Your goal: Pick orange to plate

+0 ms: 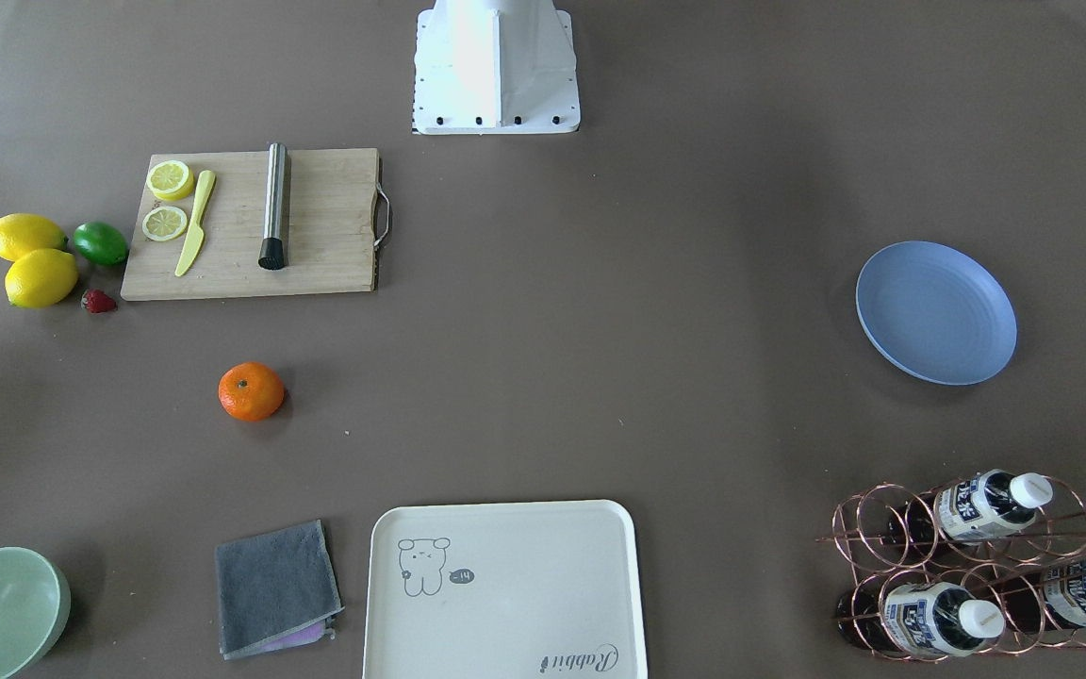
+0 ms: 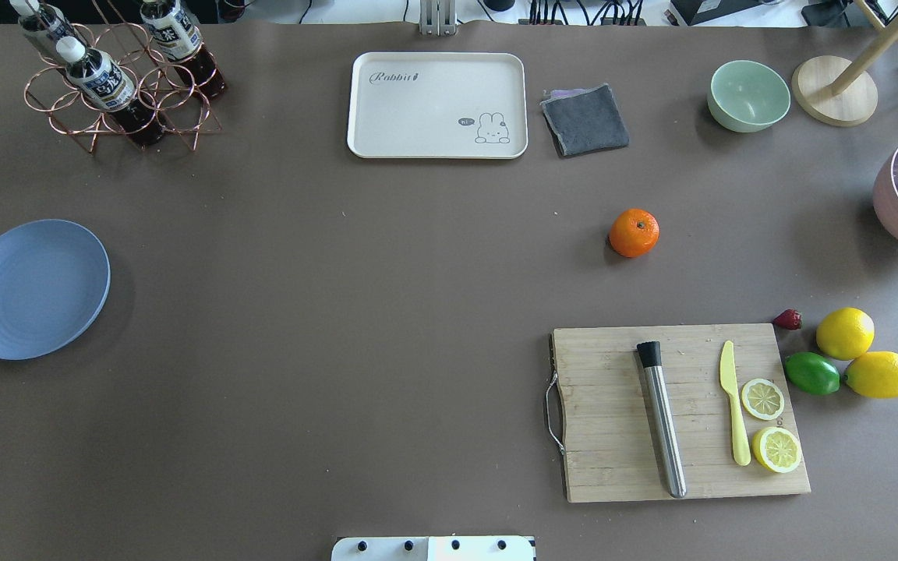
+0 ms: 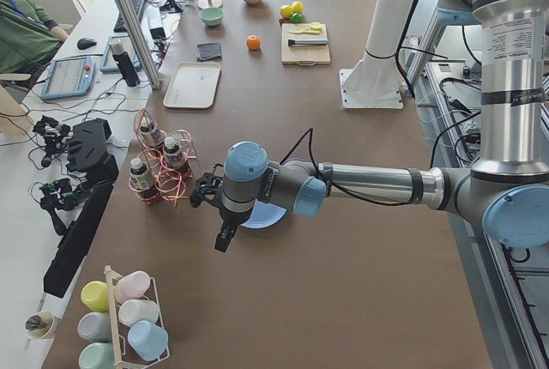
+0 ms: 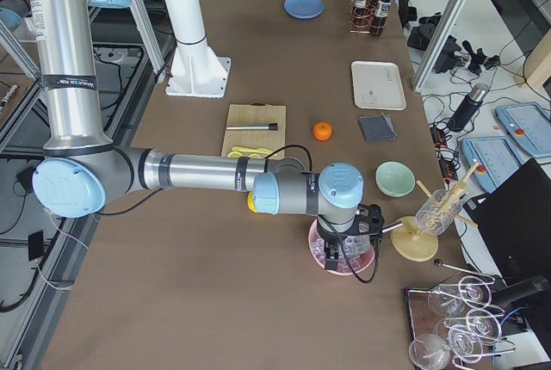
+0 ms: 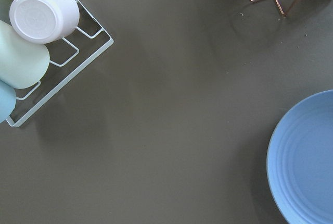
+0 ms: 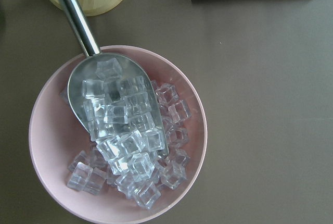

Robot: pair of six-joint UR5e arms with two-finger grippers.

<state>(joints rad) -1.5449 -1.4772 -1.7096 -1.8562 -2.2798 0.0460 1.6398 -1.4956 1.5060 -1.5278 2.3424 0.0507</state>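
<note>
left claw [image 3: 221, 242] hangs just beside the plate [image 2: 32, 288]. it is wide open. right claw [image 4: 331, 260] is far from the plate, over a pink bowl [image 6: 46, 146] of ice [image 6: 130, 130]. it is wide open too. orange [image 2: 634, 232] sits on the table [image 2: 340, 312], well apart from the plate.

The orange [image 2: 634, 233], small, round and bright, sits on the brown desk [image 2: 355, 312] on the robot's right side, its green stem dimple turned upward. The plate [image 2: 33, 289], round, light blue and faintly ringed, lies flat well apart, far to the left.
</note>
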